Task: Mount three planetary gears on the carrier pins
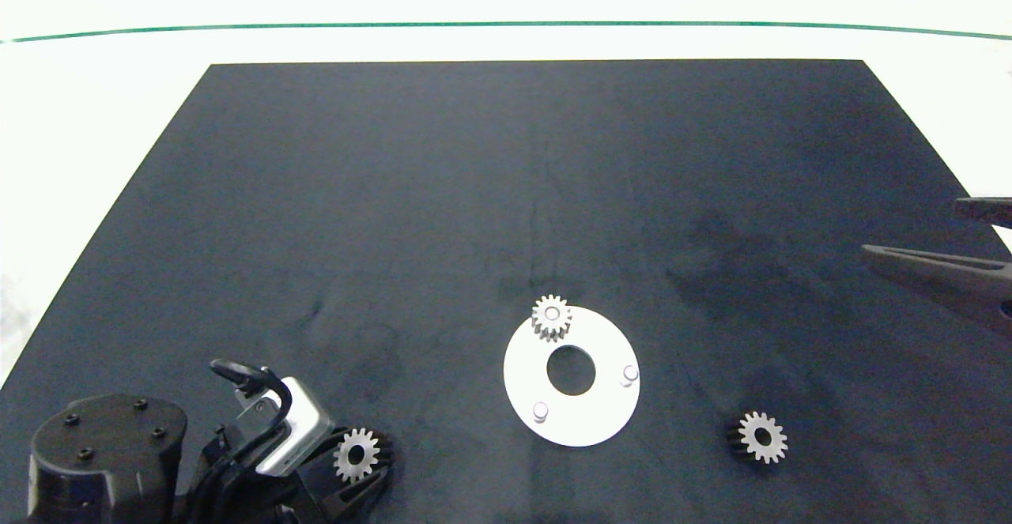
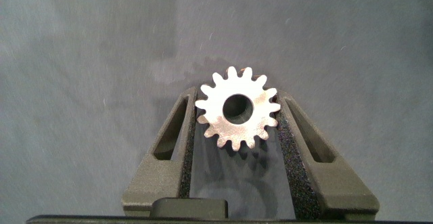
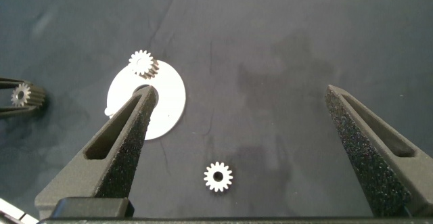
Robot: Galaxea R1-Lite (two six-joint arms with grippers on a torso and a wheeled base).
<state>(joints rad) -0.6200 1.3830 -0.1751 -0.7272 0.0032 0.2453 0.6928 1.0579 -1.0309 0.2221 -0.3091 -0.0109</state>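
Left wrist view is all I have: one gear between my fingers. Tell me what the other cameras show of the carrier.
Observer: The white carrier disc lies on the dark mat, to the right of your left gripper in the head view.
Operator: Report how many pins are filled.
Observer: One. A mounted gear sits at the disc's far edge; two bare pins stand open.
Operator: Locate the third gear.
Observer: The loose gear lies flat on the mat, right of the disc.
Operator: Give me the right arm.
Observer: The right gripper hangs open at the head view's right edge, holding nothing.
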